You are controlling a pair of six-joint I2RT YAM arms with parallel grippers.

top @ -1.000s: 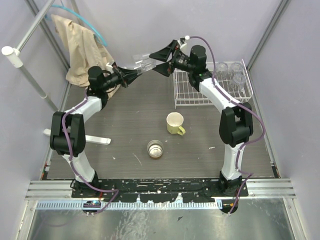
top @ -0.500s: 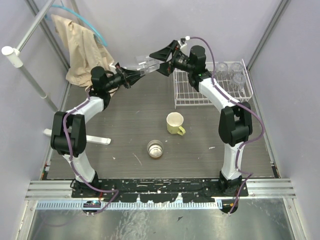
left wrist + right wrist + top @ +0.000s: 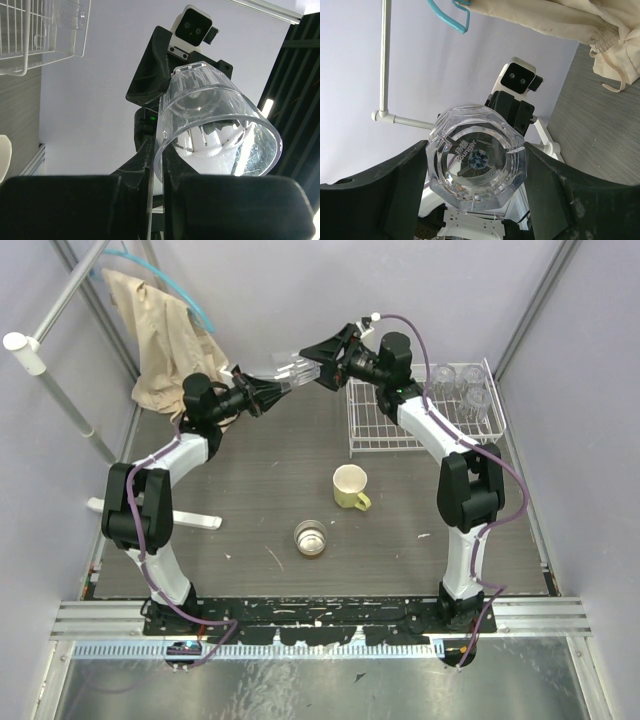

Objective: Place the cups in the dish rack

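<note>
Left gripper (image 3: 272, 386) pinches the rim of a clear faceted glass tumbler (image 3: 291, 367) in mid-air. Its base points into the right gripper (image 3: 312, 366), whose spread jaws flank it, contact unclear. White wire dish rack (image 3: 392, 436) sits just beyond.

On my screens I log:
- tumbler (image 3: 291, 367): clear, faceted, with a blue-and-white sticker (image 3: 479, 161) on its base
- mug (image 3: 349, 486): pale yellow
- small cup (image 3: 311, 537): metallic brown
- dish rack (image 3: 385, 422): white wire grid
- tabletop (image 3: 250, 475): dark grey wood-grain
- cloth (image 3: 160, 335): beige
- hanger (image 3: 195, 302): teal
</note>
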